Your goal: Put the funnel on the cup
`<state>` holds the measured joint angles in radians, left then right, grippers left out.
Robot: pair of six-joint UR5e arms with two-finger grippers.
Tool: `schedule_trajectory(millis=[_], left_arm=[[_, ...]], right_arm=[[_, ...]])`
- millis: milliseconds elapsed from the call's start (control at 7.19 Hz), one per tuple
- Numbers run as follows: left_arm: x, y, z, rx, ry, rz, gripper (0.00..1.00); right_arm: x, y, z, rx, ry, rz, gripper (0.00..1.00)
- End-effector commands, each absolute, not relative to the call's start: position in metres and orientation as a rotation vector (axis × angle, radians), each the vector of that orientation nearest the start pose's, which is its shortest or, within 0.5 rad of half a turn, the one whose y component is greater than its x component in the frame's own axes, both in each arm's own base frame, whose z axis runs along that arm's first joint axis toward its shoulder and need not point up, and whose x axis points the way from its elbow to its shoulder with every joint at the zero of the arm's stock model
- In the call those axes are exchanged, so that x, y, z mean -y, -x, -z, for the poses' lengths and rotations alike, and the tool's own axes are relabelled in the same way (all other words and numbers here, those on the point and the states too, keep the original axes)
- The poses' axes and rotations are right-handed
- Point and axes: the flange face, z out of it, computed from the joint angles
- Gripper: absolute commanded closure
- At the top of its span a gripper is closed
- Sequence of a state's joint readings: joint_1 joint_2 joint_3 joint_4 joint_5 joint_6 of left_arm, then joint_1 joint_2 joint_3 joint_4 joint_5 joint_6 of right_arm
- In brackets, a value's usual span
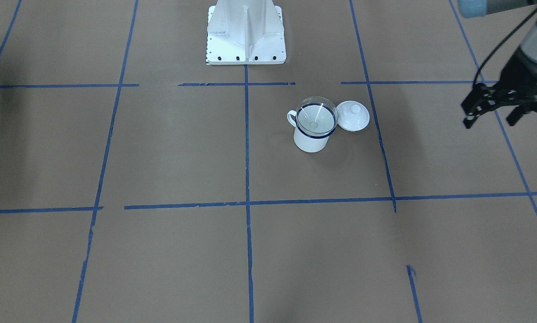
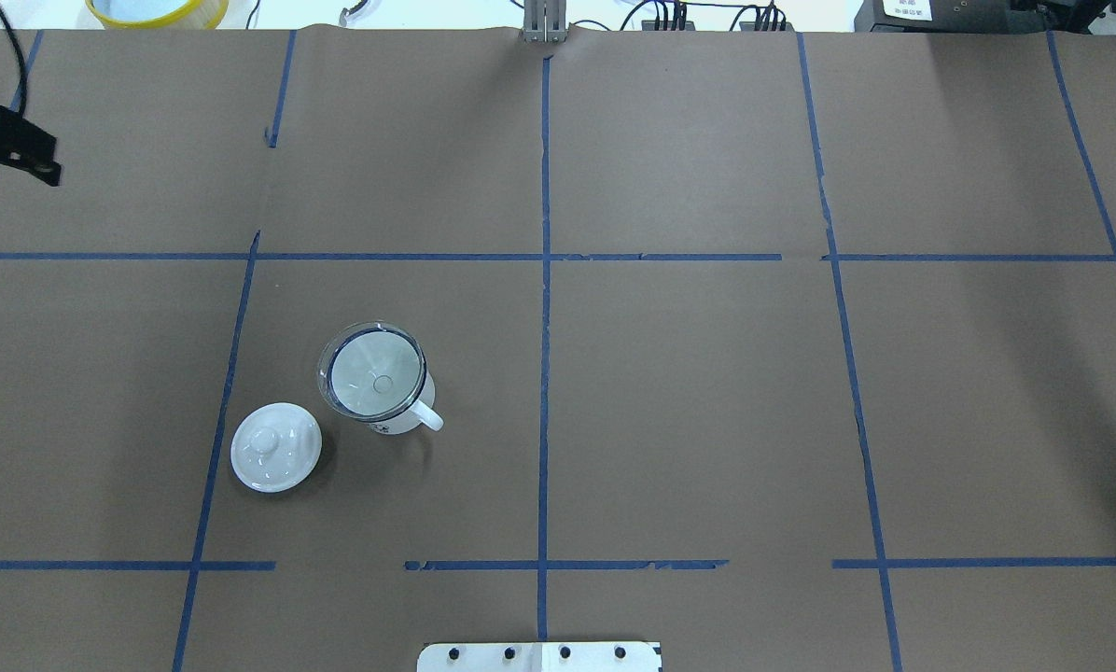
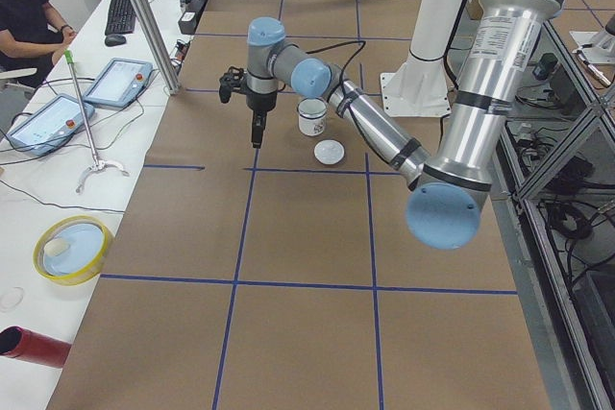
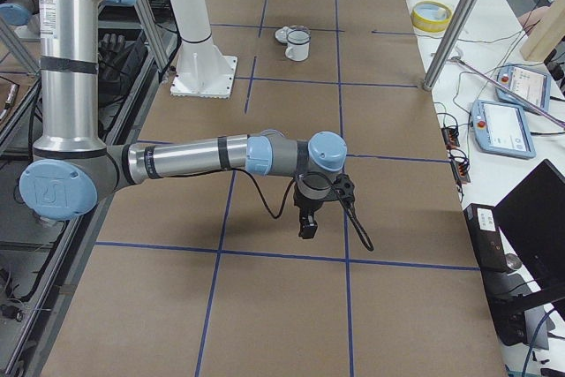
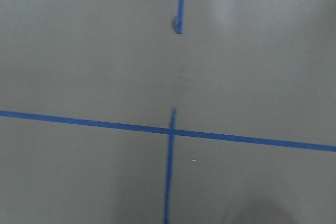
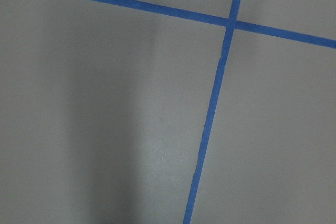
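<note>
Tabletop (image 1: pixel 160 157): funnel (image 1: pixel 316 117) seemingly spout-down in cup (image 1: pixel 311 142)

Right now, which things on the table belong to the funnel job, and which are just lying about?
Job in hand:
funnel, already seated in the cup's mouth
cup

Lying about:
white knobbed lid, on the table beside the cup

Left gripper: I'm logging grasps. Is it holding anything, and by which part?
Nothing. The left gripper is open and empty, well away from the funnel, which sits on the cup.
</note>
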<state>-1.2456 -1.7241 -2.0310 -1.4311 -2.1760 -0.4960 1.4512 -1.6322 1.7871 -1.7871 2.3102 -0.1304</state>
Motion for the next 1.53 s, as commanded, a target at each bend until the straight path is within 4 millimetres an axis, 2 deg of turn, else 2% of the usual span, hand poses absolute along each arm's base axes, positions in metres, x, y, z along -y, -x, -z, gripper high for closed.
schedule_trajectory(millis=[0,139,278,417,556,834,1113,1252,1391], left_arm=[[0.450,0.060,-0.530,-0.697,-0.195,-0.157,0.00],[0.432,0.105,-0.607,-0.705,-0.139,-0.162,0.00],[0.427,0.107,-0.631,-0.704,-0.092,-0.157,0.00],[0.414,0.106,-0.646,-0.717,-0.063,-0.147,0.00],[0.416,0.106,-0.637,-0.715,-0.073,-0.131,0.00],[0.424,0.104,-0.633,-0.713,0.005,0.108,0.00],[0.427,0.104,-0.596,-0.716,-0.077,0.091,0.00],[0.427,0.104,-0.604,-0.715,-0.072,0.085,0.00],[0.427,0.104,-0.599,-0.714,-0.083,0.076,0.00]], right_arm=[[0.461,-0.011,-0.606,0.741,0.055,0.214,0.00],[0.461,-0.011,-0.606,0.741,0.055,0.216,0.00],[0.461,-0.011,-0.606,0.741,0.055,0.216,0.00],[0.461,-0.011,-0.606,0.741,0.055,0.214,0.00],[0.461,-0.011,-0.606,0.741,0.055,0.216,0.00],[0.461,-0.011,-0.606,0.741,0.055,0.214,0.00],[0.461,-0.011,-0.606,0.741,0.055,0.216,0.00],[0.461,-0.011,-0.606,0.741,0.055,0.214,0.00],[0.461,-0.011,-0.606,0.741,0.055,0.214,0.00]])
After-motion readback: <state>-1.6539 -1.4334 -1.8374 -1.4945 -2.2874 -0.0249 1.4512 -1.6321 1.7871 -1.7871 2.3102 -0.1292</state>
